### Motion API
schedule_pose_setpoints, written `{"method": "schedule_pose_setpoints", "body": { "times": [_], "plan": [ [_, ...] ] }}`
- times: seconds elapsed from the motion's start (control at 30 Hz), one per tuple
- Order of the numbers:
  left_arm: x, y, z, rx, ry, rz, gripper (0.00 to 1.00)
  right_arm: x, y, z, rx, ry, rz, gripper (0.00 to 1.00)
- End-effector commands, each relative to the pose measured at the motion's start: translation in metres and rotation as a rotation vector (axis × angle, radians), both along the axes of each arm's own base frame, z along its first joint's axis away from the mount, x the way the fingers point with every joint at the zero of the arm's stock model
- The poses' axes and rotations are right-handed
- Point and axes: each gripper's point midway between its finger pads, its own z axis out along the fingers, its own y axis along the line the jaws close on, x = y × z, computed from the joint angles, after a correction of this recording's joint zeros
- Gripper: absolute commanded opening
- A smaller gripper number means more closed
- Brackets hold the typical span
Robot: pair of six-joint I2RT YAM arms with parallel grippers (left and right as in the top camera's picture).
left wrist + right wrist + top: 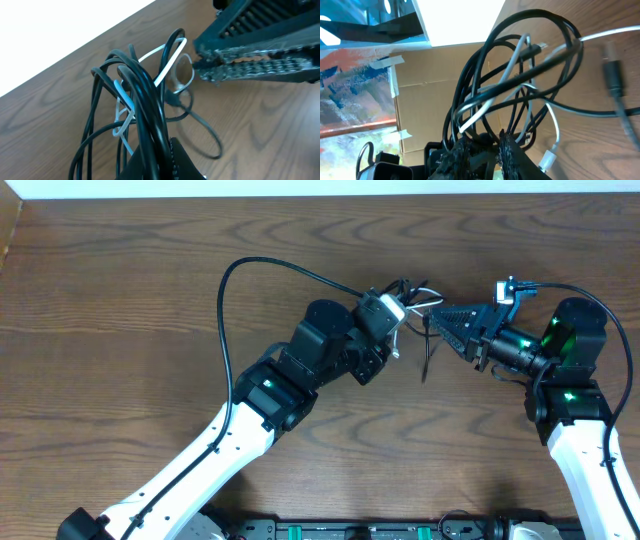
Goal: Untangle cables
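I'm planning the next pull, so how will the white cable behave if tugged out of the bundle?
Probably floppy: the white cable bends in tight loops. Likely to snag, since it threads through the black cables. It looks thin, so presumably light.

Overhead: evenly bright, with faint soft shadows on the desk [120, 310].
Glare: beyond the desk's far edge, blown white in both wrist views.
Blur: cables [150, 107] soft close to each wrist lens, worst at the right wrist view's right edge.
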Motion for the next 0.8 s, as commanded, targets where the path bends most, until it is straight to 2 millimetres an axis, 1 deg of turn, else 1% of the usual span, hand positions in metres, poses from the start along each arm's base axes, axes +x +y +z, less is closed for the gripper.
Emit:
{"method": "schedule_pose_setpoints", "body": {
  "times": [0.0, 0.4, 0.57, 0.77],
  "plan": [
    [-0.004, -0.005, 0.002, -0.03, 0.02, -0.027, 0.08, 0.002, -0.002, 0.004, -0.013, -0.028, -0.001, 0.19],
    [-0.005, -0.005, 0.0, -0.024, 0.028, -0.032, 0.07, 0.006, -0.005, 0.002, -0.025, -0.028, -0.032, 0.2],
    [-0.022, -0.016, 0.003, -0.033, 0.011, -0.168, 0.07, 0.009, -0.008, 0.0, -0.04, -0.033, -0.056, 0.21],
    [-0.031, -0.021, 0.004, -0.044, 0.01, -0.231, 0.08, 0.011, -0.009, 0.0, -0.045, -0.033, -0.069, 0.21]
  ]
}}
